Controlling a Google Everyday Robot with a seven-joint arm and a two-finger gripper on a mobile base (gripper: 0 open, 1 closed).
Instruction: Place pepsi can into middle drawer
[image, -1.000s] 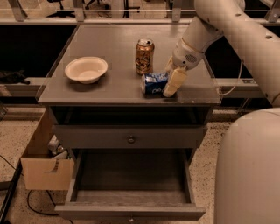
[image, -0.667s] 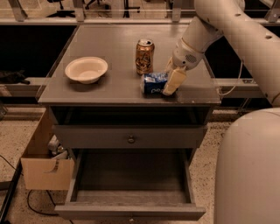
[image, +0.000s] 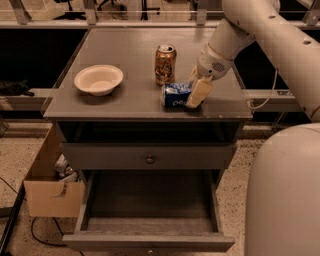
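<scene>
Pincer (image: 195, 100) down at the tabletop (image: 125, 45), front right area, just inside the front edge. It sits against the right end of the pepsi can (image: 175, 95). Whether it grips the can or only touches it, I cannot tell from here. My arm (image: 260, 30) comes in from the upper right and slopes down to the wrist above the can.

Pepsi can: lying on its side on the tabletop, long axis running left to right, blue with white lettering facing the camera. Not in the drawer.

Brown can (image: 165, 65): upright, just behind the pepsi can and a little to its left. The two are close; I cannot tell if they touch.

Bowl (image: 98, 79): white, upright, on the left part of the tabletop, well apart from both cans.

Under the tabletop, a dark open slot. Below that, a grey drawer front (image: 190, 156) with a centred round knob (image: 149, 159), pushed in.

Drawer (image: 150, 200): below the knobbed front, pulled out toward the camera, low side walls, bare dark floor, nearly as wide as the cabinet.

Cardboard box (image: 50, 197): on the speckled floor, against the cabinet's left side. My white base (image: 285, 195) fills the lower right corner.
</scene>
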